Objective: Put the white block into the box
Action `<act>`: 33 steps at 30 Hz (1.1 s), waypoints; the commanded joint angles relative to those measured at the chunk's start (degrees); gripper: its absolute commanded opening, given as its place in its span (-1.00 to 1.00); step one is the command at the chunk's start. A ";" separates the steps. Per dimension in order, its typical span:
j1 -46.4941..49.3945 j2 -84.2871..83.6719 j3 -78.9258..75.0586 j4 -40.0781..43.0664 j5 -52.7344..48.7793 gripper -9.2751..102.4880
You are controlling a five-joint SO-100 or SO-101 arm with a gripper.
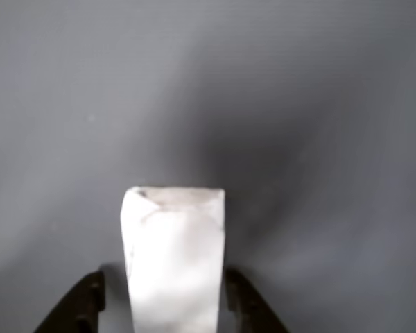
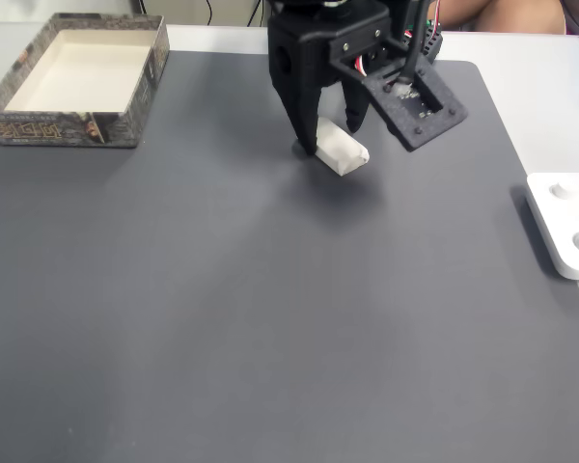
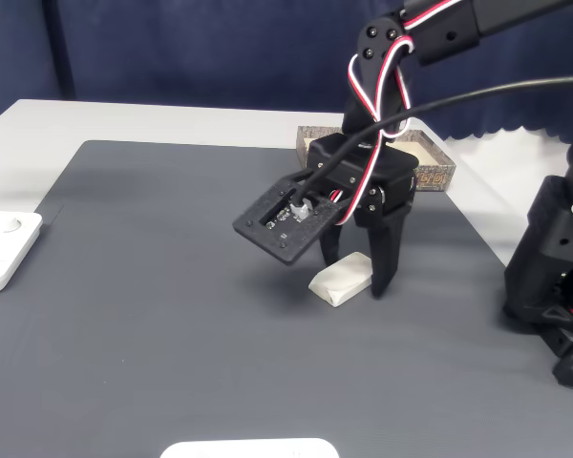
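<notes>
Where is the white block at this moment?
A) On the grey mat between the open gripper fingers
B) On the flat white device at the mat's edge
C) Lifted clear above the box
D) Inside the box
A: the white block lies on the grey mat, with the gripper fingers straddling it, far from the box.

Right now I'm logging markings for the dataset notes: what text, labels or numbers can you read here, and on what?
None can be read.
The box: its outer wall carries a dark printed pattern, too small and blurred to read.
The white block, between the pincer fingers: plain, only grey smudges.
</notes>
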 commanded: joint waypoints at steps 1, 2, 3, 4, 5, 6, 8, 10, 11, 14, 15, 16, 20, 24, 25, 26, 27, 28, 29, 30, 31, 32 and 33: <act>0.53 0.26 -1.85 -0.26 0.62 -0.41; 0.53 0.09 -1.76 -0.26 0.62 -0.41; 0.44 0.00 -1.76 -0.26 0.53 -0.42; 0.44 -0.18 -1.67 -0.26 0.26 -0.42; 0.35 -0.18 -1.58 -0.26 -0.18 -0.43; 0.35 -0.18 -1.49 -0.26 -0.88 -0.45; 0.18 -0.26 -1.32 -0.26 -2.46 -0.48; -0.18 -0.53 -1.23 -0.26 -3.16 -0.51; -0.26 -0.62 -1.23 -0.26 -3.25 -0.52; -0.44 -0.88 -1.05 -0.26 -3.87 -0.55; -0.53 -0.88 -1.05 -0.26 -3.96 -0.56; -0.53 -0.97 -0.97 -0.26 -4.04 -0.57; -1.05 -1.23 -0.70 -0.18 -4.22 -0.65; -1.41 -1.41 -0.35 0.09 -5.98 -0.73; -1.41 -1.41 -0.35 0.35 -5.98 -0.74; -1.41 -1.41 -0.44 0.62 -6.06 -0.76; -1.41 -1.41 -0.53 1.05 -6.06 -0.77; -1.32 -1.41 -0.53 1.49 -6.15 -0.79; -1.23 -1.41 -0.53 1.93 -6.50 -0.81; -1.14 -1.41 -0.62 2.37 -7.21 -0.83; -1.14 -1.41 -0.70 2.55 -7.47 -0.83; -1.14 -1.49 -0.88 2.90 -7.56 -0.84; -1.14 -1.58 -1.05 2.99 -7.65 -0.85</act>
